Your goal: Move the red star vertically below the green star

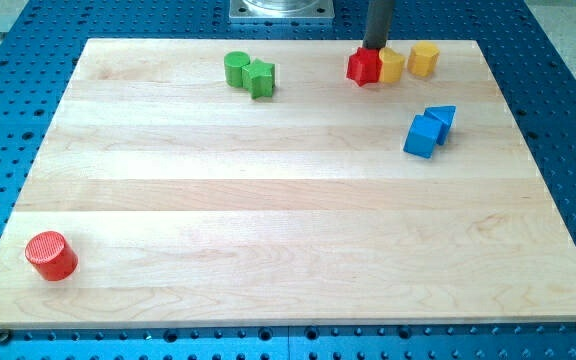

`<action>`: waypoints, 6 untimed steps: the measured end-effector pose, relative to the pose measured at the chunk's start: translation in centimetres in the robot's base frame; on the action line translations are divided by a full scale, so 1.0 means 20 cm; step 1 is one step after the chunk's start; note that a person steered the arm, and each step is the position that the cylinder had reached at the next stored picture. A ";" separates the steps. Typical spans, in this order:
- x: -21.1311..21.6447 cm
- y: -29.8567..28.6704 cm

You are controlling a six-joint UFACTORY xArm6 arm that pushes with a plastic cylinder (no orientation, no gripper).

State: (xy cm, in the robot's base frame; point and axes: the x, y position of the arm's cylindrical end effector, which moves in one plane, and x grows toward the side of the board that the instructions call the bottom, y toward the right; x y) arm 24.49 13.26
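Wooden tabletop is seen over a blue pegboard. My tip is set at the top edge of the red star, touching it; no gripper is fitted. Red star is pressed against a yellow block; a yellow hexagon stands just right. Green star touches a green cylinder, well left. Two blue blocks at right; red cylinder at bottom left.

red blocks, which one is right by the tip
The red star at the view's top, just below my tip. The red cylinder sits far off, bottom left.
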 end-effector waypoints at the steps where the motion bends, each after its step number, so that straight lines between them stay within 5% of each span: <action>1: 0.23 -0.04; 3: 0.56 -0.17; 5: 0.30 0.00; 6: 0.39 -0.16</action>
